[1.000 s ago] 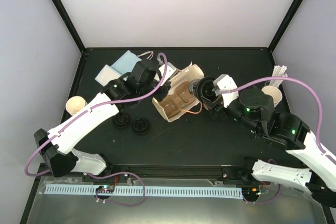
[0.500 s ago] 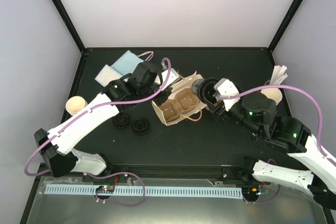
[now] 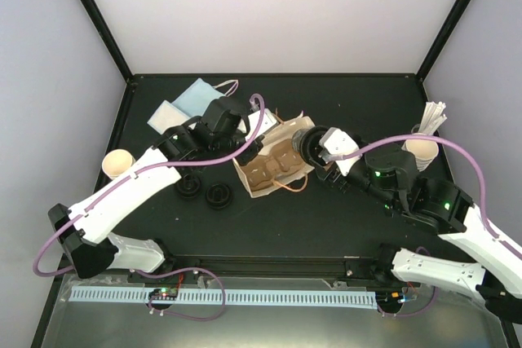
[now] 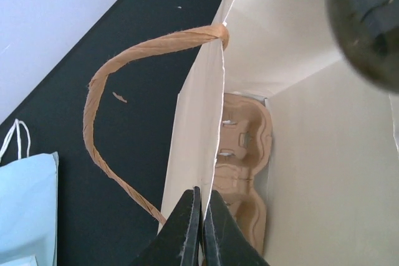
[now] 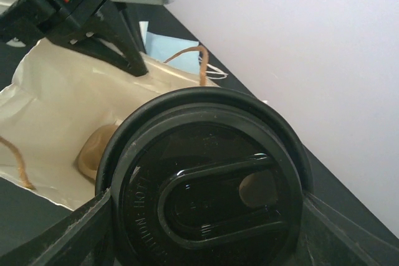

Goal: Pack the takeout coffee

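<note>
A cream paper bag [image 3: 298, 125] stands upright in the middle of the table, its mouth facing up. A brown pulp carrier [image 3: 269, 167] sits inside it. My left gripper [image 3: 249, 138] is shut on the bag's upper wall; in the left wrist view the jaws [image 4: 201, 194] pinch that wall's edge [image 4: 199, 123], with the carrier [image 4: 246, 154] beyond. My right gripper [image 3: 318, 149] is shut on the takeout coffee [image 3: 312, 146], a cup under a black lid. It holds the cup tipped at the bag's mouth. That lid [image 5: 206, 185] fills the right wrist view, in front of the bag's inside [image 5: 68, 110].
Two loose black lids [image 3: 189, 187] [image 3: 218, 196] lie left of the bag. A stack of cream cups [image 3: 118, 162] stands at the far left. A stack of cups with white sticks [image 3: 422, 148] stands at the right. A blue bag [image 3: 196, 97] and a white packet [image 3: 165, 113] lie at the back left.
My right gripper has kept the lidded cup at the bag's mouth. The bag has swung a little under my left gripper, which has kept its hold on the wall.
</note>
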Robot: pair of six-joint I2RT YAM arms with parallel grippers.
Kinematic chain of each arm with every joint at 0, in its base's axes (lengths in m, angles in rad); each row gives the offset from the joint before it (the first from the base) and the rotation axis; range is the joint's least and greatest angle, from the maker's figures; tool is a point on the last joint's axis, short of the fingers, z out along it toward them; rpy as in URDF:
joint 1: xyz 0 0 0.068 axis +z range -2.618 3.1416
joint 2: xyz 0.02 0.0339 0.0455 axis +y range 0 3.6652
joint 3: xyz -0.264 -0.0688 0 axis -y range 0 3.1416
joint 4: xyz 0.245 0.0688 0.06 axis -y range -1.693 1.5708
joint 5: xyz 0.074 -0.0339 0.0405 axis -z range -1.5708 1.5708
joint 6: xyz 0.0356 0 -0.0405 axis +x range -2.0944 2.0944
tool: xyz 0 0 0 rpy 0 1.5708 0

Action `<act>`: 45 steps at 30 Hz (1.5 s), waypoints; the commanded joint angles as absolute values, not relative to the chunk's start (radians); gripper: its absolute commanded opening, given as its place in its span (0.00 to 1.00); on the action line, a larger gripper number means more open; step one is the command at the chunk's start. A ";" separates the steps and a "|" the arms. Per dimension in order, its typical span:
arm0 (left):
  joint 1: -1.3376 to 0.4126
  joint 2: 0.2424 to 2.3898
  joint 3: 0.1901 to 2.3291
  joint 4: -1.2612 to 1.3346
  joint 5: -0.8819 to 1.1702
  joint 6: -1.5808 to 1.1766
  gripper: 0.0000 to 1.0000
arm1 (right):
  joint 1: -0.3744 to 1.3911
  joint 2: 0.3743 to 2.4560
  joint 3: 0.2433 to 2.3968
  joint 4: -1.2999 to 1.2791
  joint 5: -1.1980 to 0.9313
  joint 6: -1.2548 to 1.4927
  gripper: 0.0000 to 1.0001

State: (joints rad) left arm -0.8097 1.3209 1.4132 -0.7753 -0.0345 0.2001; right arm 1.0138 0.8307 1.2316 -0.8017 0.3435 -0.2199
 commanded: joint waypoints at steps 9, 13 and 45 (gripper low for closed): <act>-0.827 1.246 1.395 -0.728 -0.082 0.255 0.02 | 1.019 0.844 1.182 -0.823 0.111 -0.275 0.45; -0.831 1.247 1.387 -0.717 -0.102 0.259 0.02 | 1.046 0.845 1.169 -0.853 0.053 -0.279 0.44; -1.116 1.170 1.145 -0.629 -0.334 0.238 0.02 | 1.378 0.809 0.917 -0.747 0.393 -0.460 0.46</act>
